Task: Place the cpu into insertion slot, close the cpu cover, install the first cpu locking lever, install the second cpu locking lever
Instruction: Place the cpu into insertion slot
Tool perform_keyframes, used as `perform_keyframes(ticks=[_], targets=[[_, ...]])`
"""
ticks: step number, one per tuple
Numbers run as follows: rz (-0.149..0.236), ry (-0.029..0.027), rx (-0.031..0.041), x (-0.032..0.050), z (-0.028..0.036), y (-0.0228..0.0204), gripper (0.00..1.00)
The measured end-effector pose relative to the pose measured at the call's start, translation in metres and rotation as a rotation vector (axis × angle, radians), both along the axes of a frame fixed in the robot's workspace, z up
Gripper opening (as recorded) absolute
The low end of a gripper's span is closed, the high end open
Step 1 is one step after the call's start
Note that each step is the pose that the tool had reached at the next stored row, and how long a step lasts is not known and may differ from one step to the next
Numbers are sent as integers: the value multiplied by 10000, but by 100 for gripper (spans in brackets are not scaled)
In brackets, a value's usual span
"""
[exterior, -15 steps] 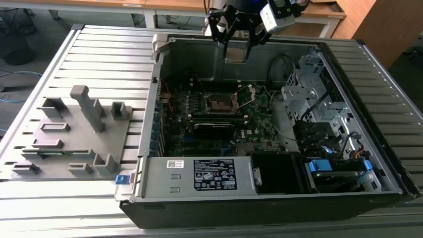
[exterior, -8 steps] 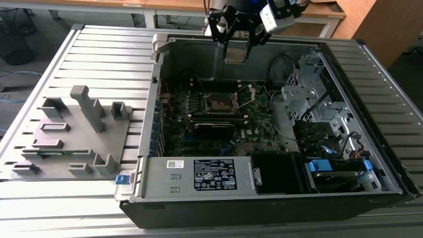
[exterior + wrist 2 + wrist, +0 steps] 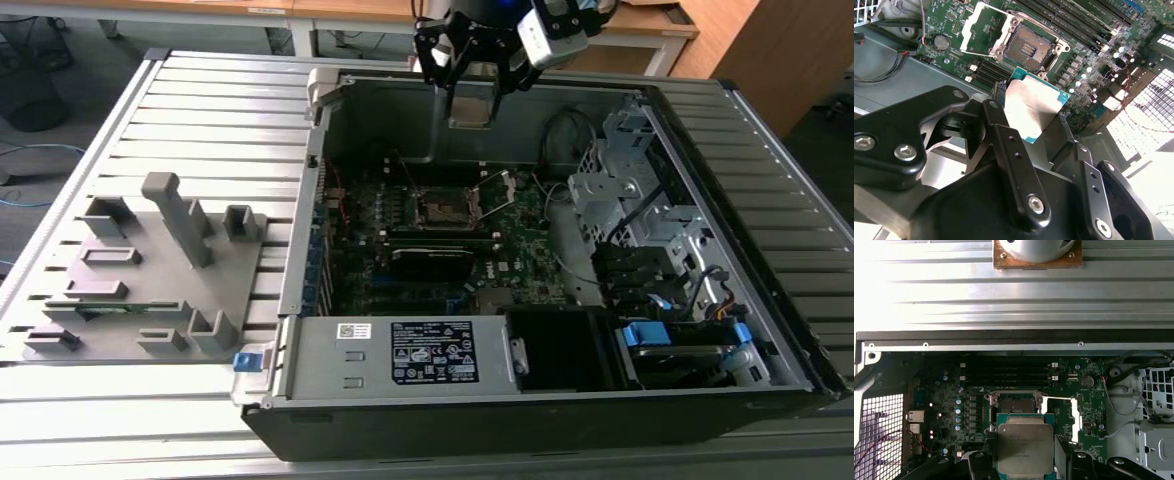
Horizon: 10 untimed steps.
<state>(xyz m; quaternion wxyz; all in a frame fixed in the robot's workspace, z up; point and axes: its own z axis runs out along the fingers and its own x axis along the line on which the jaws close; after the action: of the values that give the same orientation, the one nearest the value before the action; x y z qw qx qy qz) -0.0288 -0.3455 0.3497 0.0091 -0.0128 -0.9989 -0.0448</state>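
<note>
Jaws clamped on the cpu [image 3: 1031, 112], one finger [image 3: 1009, 150] on each side of it, metal lid facing the first wrist camera [image 3: 1025, 447]. Green substrate edge shows around the lid in both wrist views.

Cpu is in the air, not seated. In the exterior view it hangs high over the far end of the open case [image 3: 304, 270], well above the board [image 3: 534, 250].

Slot [image 3: 445, 208] is bare: dark contact field exposed, thin silver rim around it [image 3: 1029, 47] [image 3: 1015, 402]. Nothing is in it.

Cover [image 3: 971, 22] is flipped open, hinged off one side of the slot and lying back clear of it (the frame with the square cut-out, board visible through it) [image 3: 1077, 415]. Can't make out the lever positions.

The cpu edge lines up roughly square with the slot in the first wrist view.

The case lies on its side on the slatted metal surface [image 3: 200, 100]. A grey fixture block [image 3: 147, 260] sits on the surface at the exterior view's left, apart from the case.
</note>
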Motion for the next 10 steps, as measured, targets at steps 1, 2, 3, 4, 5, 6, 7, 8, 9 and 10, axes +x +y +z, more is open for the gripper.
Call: perform_keyframes(ticks=[1, 2, 3, 4, 5, 6, 7, 8, 9, 10], targets=[[0, 0, 0, 0, 0, 0, 54], [0, 0, 0, 0, 0, 0, 54], [0, 0, 0, -1, 0, 0, 54], [0, 0, -1, -1, 0, 0, 54], [0, 0, 0, -1, 0, 0, 54], [0, 0, 0, -1, 0, 0, 54], [0, 0, 0, -1, 0, 0, 54], [0, 0, 1, -1, -1, 0, 54], [0, -1, 2, -1, -4, 0, 54], [0, -1, 0, -1, -9, 0, 54]])
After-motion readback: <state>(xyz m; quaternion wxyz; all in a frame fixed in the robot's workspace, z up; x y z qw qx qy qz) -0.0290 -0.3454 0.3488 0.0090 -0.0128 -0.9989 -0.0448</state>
